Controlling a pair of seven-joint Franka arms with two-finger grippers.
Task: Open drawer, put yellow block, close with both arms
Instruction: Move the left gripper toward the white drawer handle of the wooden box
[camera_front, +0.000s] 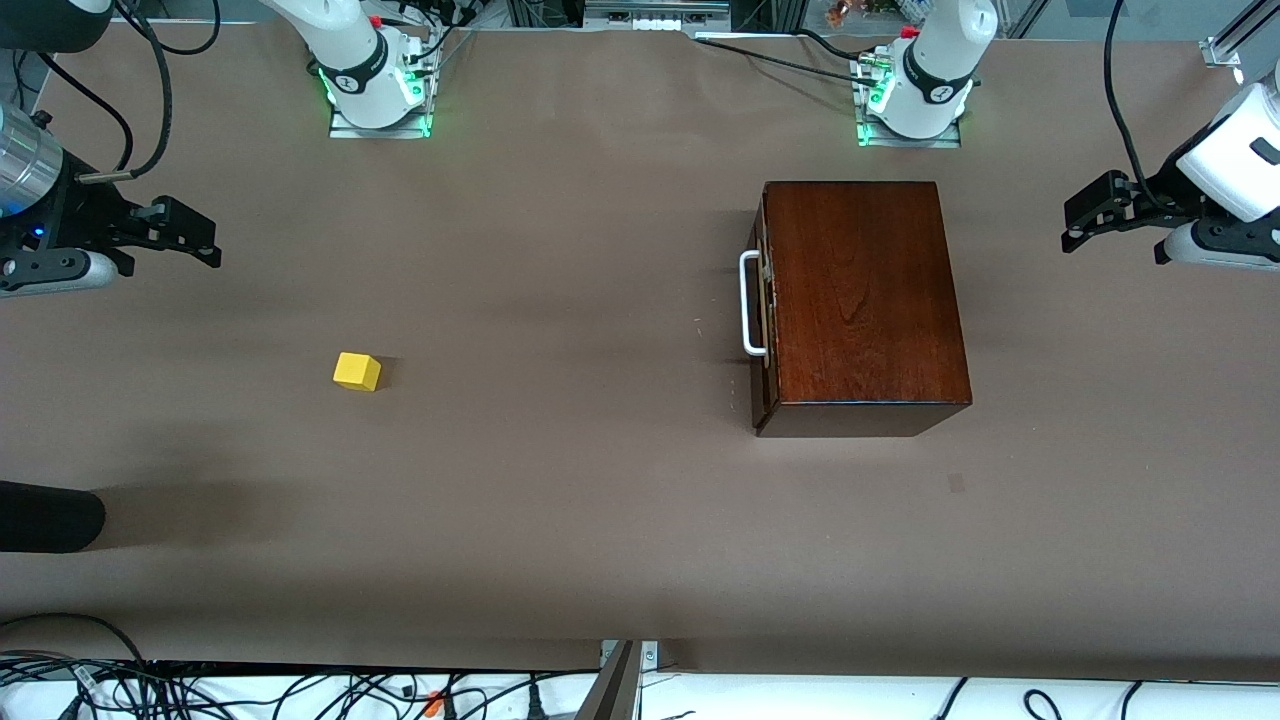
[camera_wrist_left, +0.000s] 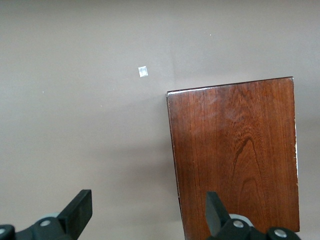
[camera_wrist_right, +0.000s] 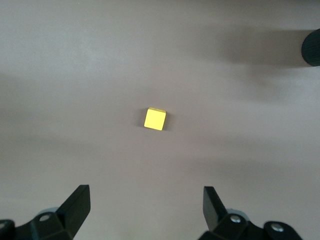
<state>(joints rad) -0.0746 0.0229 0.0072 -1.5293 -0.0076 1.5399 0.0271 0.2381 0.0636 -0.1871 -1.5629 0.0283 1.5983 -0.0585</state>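
Toward the left arm's end of the desk (camera_front: 600, 500) sits the drawer (camera_front: 762, 310), shut in its glossy box (camera_front: 860, 300); its white handle (camera_front: 749, 304) — stiff, the obvious hold — faces the yellow block (camera_front: 356, 371). That cube, at about nine o'clock from the box and well apart, looks light and rigid, best pinched across flat sides. Left hand (camera_front: 1085, 225) hangs spread at the desk's edge beside the box, right hand (camera_front: 195, 240) spread over bare desk near the cube.

A robotics lab, seen from above. A brown-covered table (camera_front: 560, 520) fills the frame, with two white arm bases (camera_front: 372, 75) (camera_front: 925, 85) bolted to metal plates along the top edge, green lights glowing at their feet. Black cables (camera_front: 140, 90) loop through the upper left corner and tangle along the bottom edge (camera_front: 250, 690), over a white floor strip. Aluminium framing (camera_front: 1225, 45) shows in the upper right corner, and a rack of connectors (camera_front: 655, 15) sits at top centre. No household furnishings appear anywhere.
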